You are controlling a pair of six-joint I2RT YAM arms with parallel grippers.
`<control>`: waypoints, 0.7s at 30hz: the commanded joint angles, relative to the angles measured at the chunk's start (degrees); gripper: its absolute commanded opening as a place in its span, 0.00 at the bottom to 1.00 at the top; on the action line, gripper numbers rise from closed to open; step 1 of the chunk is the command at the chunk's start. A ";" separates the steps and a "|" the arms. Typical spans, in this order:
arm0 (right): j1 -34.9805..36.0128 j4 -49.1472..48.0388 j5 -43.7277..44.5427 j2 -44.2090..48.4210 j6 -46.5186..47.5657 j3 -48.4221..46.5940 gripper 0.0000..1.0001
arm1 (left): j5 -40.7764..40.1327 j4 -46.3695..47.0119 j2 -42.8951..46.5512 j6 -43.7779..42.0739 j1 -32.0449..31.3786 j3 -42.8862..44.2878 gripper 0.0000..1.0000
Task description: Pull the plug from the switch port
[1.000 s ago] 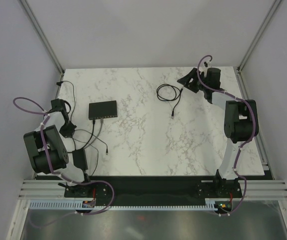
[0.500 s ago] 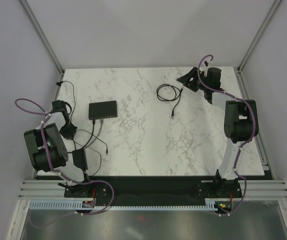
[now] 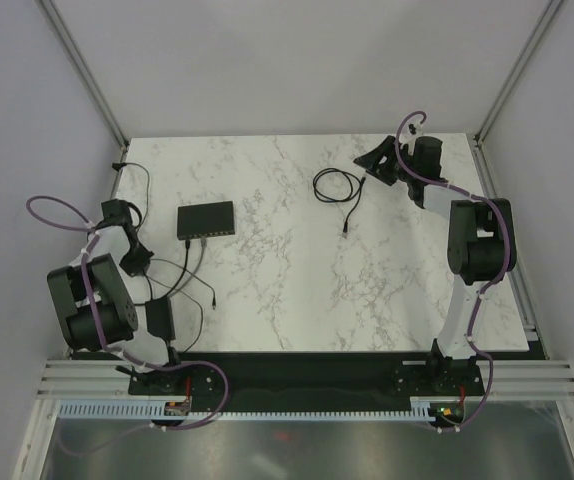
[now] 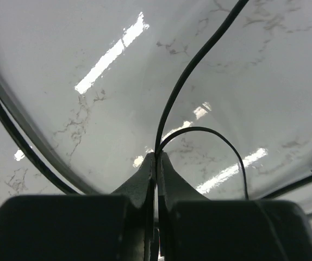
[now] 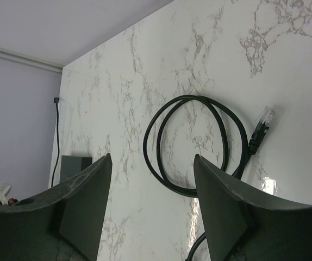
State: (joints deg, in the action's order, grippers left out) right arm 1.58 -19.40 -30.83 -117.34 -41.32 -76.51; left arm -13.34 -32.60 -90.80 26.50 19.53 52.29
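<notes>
The switch (image 3: 206, 219) is a flat black box lying left of the table's centre, and its corner also shows in the right wrist view (image 5: 74, 165). Thin black cables (image 3: 185, 262) run from its near edge toward my left gripper (image 3: 135, 260). In the left wrist view that gripper (image 4: 157, 157) is shut on a thin black cable (image 4: 184, 81) that runs up and to the right over the marble. The plug at the port is too small to make out. My right gripper (image 3: 379, 160) is open and empty at the far right, and it also shows in the right wrist view (image 5: 153, 163).
A loose coiled black cable (image 3: 336, 186) lies before the right gripper; its clear plug (image 5: 264, 117) rests on the marble. A small black adapter brick (image 3: 159, 318) sits near the left arm's base. A free cable end (image 3: 213, 300) lies near the table's front left.
The left arm sways very slightly and its gripper stays shut on the cable. The right arm and the switch have not moved.
</notes>
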 commanded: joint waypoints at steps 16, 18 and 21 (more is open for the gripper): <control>-1.23 -3.89 -2.57 -1.75 -0.78 0.84 0.69 | 12.55 -1.76 34.20 2.41 0.33 3.07 0.02; -1.23 -3.81 -2.66 -1.84 -0.78 0.75 0.69 | 12.90 -1.94 35.60 2.42 0.25 4.39 0.02; -1.23 -3.89 -2.66 -1.84 -0.78 0.75 0.69 | 13.08 -2.56 36.57 2.41 0.33 6.85 0.02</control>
State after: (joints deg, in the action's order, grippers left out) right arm 0.51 -20.78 -32.62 -119.22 -42.83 -75.50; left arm -2.04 -37.52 -57.10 27.44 19.59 53.80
